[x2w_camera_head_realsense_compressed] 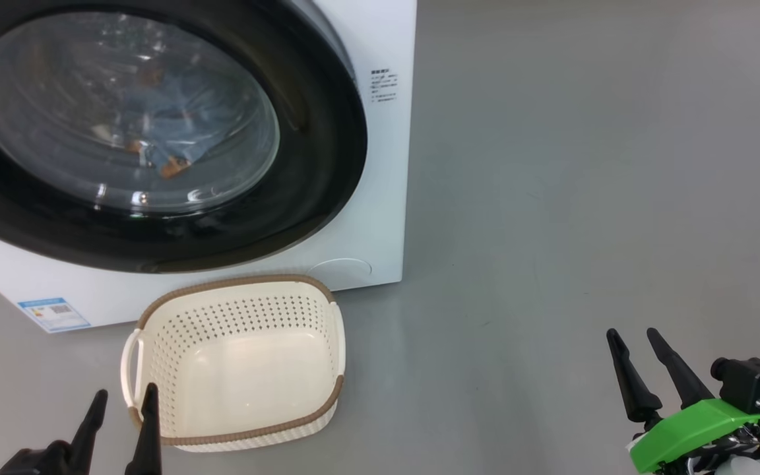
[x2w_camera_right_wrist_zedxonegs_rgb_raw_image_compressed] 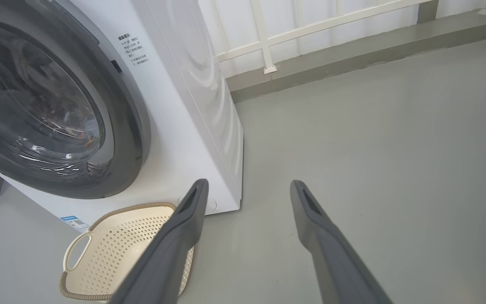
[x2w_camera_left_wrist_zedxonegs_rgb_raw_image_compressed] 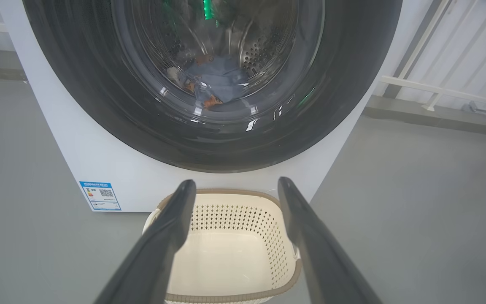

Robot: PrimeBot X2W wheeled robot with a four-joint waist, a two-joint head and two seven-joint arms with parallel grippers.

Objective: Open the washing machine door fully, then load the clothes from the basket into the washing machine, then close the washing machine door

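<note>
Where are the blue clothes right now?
In the head view's upper left, the clothes lie inside the washing machine, behind the glass of its closed door, above the empty basket on the floor in front.

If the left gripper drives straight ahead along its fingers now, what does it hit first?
Likely the washing machine door, low on its black rim: the open left gripper points over the empty basket. Height is unclear, so the basket's far rim could come first.
</note>
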